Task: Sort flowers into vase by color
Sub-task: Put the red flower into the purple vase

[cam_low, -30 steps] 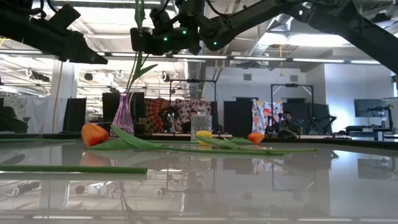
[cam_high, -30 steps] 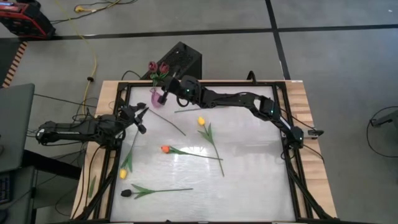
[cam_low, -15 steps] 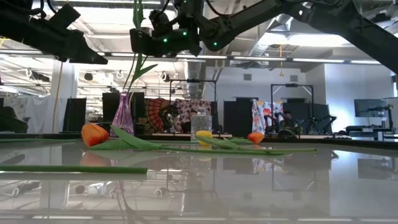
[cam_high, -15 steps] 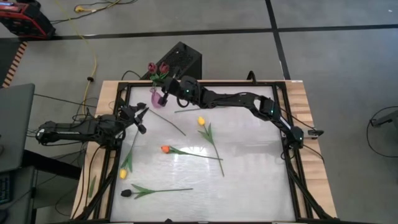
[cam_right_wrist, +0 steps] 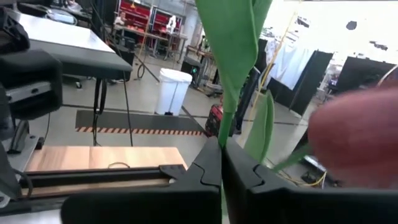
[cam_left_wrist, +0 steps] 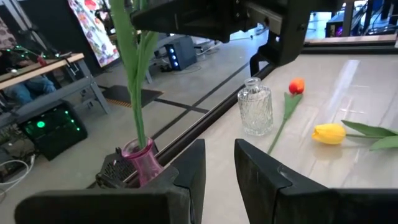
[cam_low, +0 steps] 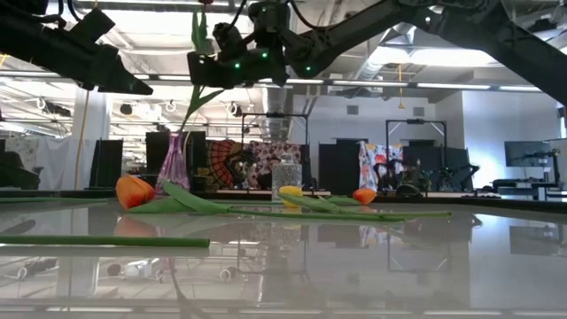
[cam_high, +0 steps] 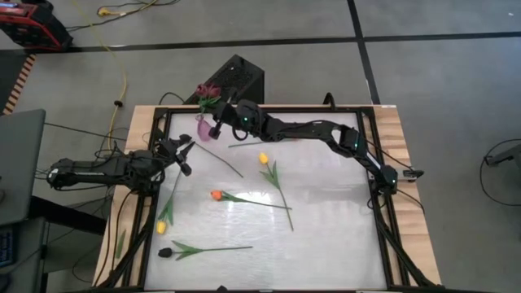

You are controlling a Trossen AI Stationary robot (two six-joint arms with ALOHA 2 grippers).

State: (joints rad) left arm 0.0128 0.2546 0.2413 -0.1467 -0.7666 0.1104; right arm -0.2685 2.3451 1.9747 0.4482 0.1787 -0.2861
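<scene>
Our left gripper (cam_high: 184,155) hangs over the left edge of the table (cam_high: 342,236), in the left middle of the high view. Its 2 fingers (cam_left_wrist: 190,174) stand a little apart with nothing between them. The purple vase (cam_left_wrist: 144,163) sits just ahead of it, toward the upper right.

That vase (cam_high: 203,128) stands at the table's upper-left corner. The right gripper (cam_high: 216,126) is directly over it, at the end of an arm that reaches across from the right side. In the right wrist view its jaws are pressed together on a green stem (cam_right_wrist: 231,74), so it is gripping a flower. In the low view the gripper (cam_low: 202,69) is at the upper left, and the stem (cam_low: 188,115) runs down from it into the vase's mouth. What look like 2 maroon heads (cam_high: 207,89) show above the vase in the high view.

We count 2 vases: the purple 1 and a clear glass vase (cam_left_wrist: 256,111) to its right in the left wrist view.

On the table, left to right in the high view, we count 4 heads:
- 1 yellow tulip (cam_high: 161,229) at lower left
- 1 dark tulip (cam_high: 165,252) just below it
- 1 orange tulip (cam_high: 216,195) near the centre
- 1 yellow tulip (cam_high: 263,159) up and to the right of it

All 4 lie well apart from both grippers. 2 more green stems (cam_high: 228,163) lie between the grippers and the centre. We cannot make out their heads.
</scene>
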